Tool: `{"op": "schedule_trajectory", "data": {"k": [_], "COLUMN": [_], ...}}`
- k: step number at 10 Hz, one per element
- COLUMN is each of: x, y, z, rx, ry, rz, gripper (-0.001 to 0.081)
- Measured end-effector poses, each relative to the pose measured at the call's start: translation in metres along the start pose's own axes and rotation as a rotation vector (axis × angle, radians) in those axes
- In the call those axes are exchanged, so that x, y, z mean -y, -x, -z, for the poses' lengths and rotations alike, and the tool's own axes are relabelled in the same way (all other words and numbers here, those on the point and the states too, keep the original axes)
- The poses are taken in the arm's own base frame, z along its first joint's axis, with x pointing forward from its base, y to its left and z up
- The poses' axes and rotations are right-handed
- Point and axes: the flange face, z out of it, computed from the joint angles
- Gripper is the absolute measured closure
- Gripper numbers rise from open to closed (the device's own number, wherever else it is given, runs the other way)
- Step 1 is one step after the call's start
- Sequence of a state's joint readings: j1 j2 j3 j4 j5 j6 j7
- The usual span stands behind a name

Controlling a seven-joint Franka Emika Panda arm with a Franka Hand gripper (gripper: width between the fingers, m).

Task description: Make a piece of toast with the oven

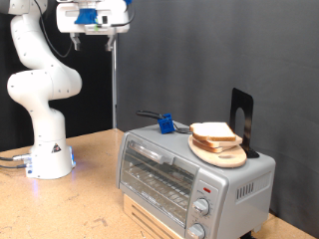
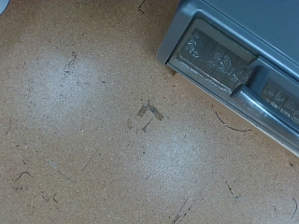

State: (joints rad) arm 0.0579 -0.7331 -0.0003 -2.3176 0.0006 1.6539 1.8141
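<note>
Exterior view: the boxy silver toaster oven [image 1: 189, 179] sits on the brown wooden desk [image 1: 90, 199], its long axis running from the view's left toward the lower right, with its glass door shut. On its roof a round wooden board [image 1: 221, 153] carries the pale bread slices [image 1: 213, 132], lying flat. The hand [image 1: 93, 38] hangs high above the desk, well apart from them; its fingers are spread.

Oven [image 2: 245, 58] cut by wrist view's edge; tool [image 1: 92, 18] partly beyond exterior view's top
</note>
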Motion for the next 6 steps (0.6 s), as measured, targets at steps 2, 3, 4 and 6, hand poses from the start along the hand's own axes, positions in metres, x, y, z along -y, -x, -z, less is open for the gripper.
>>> {"op": "schedule_trajectory", "data": {"k": [2,3,4,6], "x": [-0.003,-0.008,-0.010,-0.001], "y": [0.000,-0.002,-0.005,-0.011], "z": [0.001,0.002,-0.002,-0.027], "rx": [0.027,0.047,0.060,0.055], "ry": [-0.001,-0.009,-0.017,-0.058], "rz": [0.058,0.185,0.310,0.528], "gripper": [0.0000,0.0000,0.0000,0.0000]}}
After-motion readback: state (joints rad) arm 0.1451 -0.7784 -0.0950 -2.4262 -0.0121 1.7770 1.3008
